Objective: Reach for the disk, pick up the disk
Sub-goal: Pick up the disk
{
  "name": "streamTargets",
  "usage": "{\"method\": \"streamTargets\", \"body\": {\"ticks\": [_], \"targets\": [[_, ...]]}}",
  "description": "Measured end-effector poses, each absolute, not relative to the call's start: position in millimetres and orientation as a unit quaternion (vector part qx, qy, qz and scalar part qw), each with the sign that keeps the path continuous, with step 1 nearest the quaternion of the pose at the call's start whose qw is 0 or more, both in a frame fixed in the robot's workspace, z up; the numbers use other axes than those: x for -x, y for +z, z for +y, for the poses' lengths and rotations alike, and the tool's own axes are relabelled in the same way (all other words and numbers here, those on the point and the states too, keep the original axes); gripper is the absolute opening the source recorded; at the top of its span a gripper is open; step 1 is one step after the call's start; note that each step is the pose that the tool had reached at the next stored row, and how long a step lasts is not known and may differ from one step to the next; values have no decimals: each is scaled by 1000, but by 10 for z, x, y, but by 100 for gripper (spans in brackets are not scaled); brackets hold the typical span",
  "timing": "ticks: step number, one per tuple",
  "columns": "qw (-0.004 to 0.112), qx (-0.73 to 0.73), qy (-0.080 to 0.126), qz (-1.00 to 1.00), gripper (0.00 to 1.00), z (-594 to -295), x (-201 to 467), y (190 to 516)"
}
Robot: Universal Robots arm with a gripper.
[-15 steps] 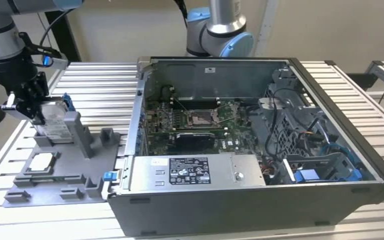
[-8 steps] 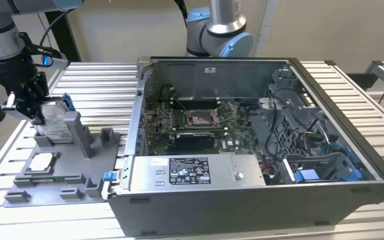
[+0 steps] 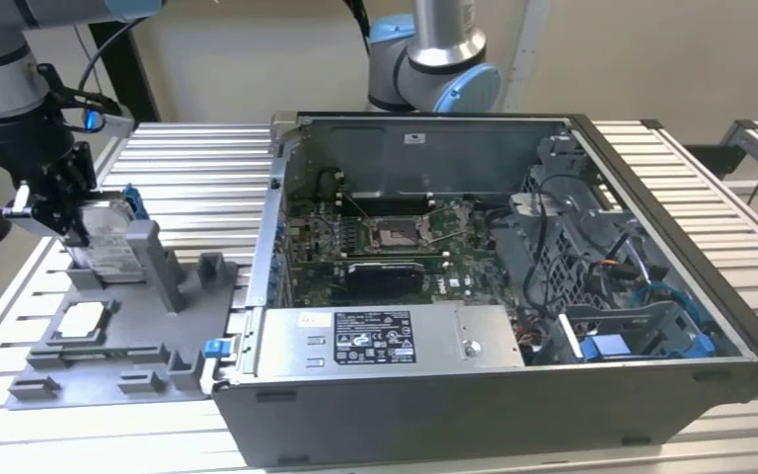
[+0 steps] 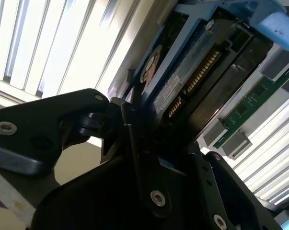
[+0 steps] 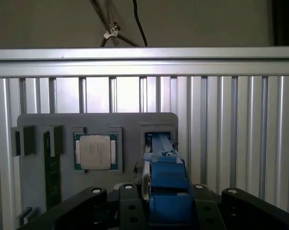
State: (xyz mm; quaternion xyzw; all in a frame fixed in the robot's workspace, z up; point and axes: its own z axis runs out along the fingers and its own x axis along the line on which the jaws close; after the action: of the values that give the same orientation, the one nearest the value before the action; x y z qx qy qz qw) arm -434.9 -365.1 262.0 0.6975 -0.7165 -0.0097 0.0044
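Note:
The disk [image 3: 112,253], silver-grey with a white label and a blue frame, stands on edge in a slot at the far end of the grey fixture [image 3: 103,341] on the exterior view's left. My gripper [image 3: 68,225] reaches down over its top edge. In the first wrist view the blue-framed disk [image 5: 166,178] sits between my black fingers [image 5: 145,184], rising out of its slot [image 5: 158,136]. The second wrist view shows the disk [image 4: 192,72] close up, connector side showing, with one finger [image 4: 130,127] pressed flat against its face. The gripper looks shut on the disk.
The fixture also holds a square silver chip [image 5: 95,152] and a green memory stick [image 5: 47,167]. An open computer case [image 3: 511,296] fills the exterior view's middle and right on the slatted aluminium table [image 3: 194,178]. A second robot arm [image 3: 432,59] stands behind the case.

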Motion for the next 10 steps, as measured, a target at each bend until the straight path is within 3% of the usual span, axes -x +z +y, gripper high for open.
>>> {"method": "streamTargets", "body": {"ticks": [10], "targets": [[4,-697,-10,-717,0,-3651,4349,2770]]}}
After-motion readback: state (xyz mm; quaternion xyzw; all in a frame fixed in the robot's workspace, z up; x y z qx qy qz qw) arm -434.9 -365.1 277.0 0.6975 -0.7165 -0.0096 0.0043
